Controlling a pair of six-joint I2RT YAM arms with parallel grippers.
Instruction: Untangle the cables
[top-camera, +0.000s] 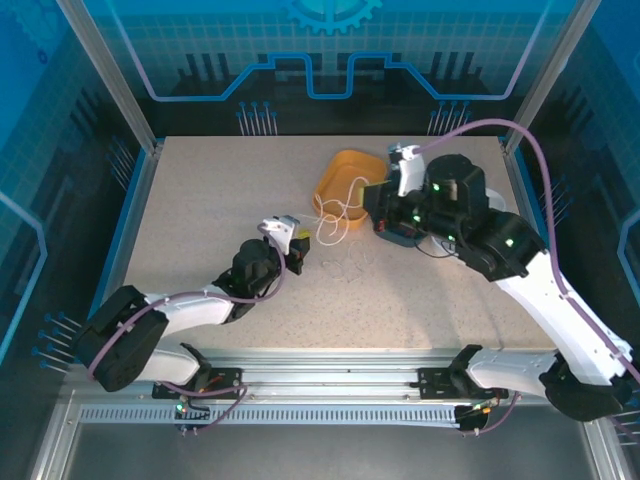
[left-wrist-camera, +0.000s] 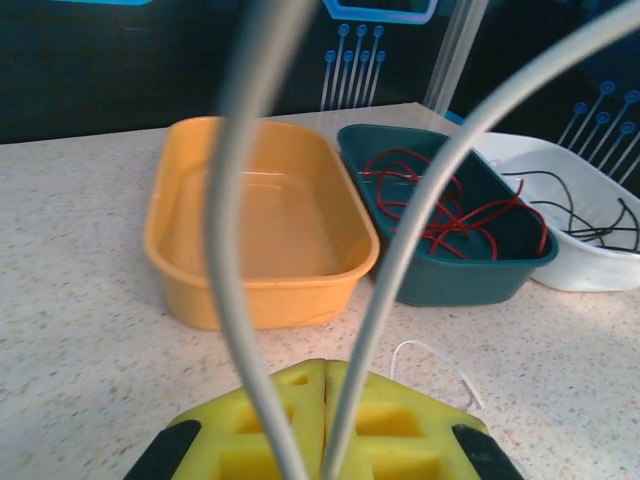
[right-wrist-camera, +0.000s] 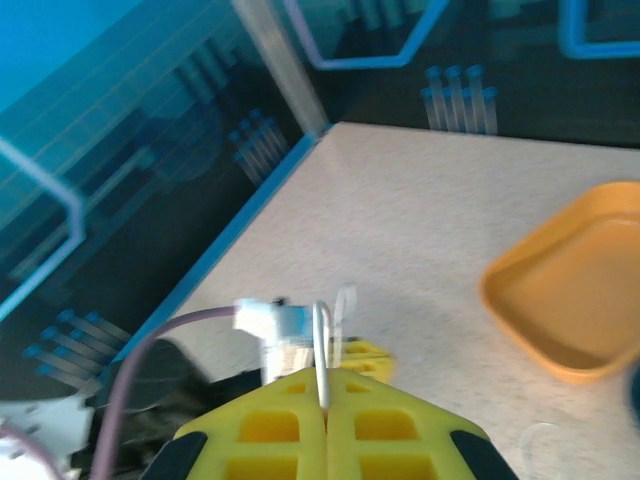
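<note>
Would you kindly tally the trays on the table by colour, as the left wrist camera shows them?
Orange tray: 1
Teal tray: 1
White tray: 1
Total: 3

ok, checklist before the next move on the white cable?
1. Grip of left gripper on white cable: shut on it, ok.
2. Grip of right gripper on white cable: shut on it, ok.
3. Room in orange tray: empty, ok.
4. Sorted strands: red cables lie in green tray, black cables in white tray, ok.
5. Knots in the white cable between the grippers: cannot tell.
</note>
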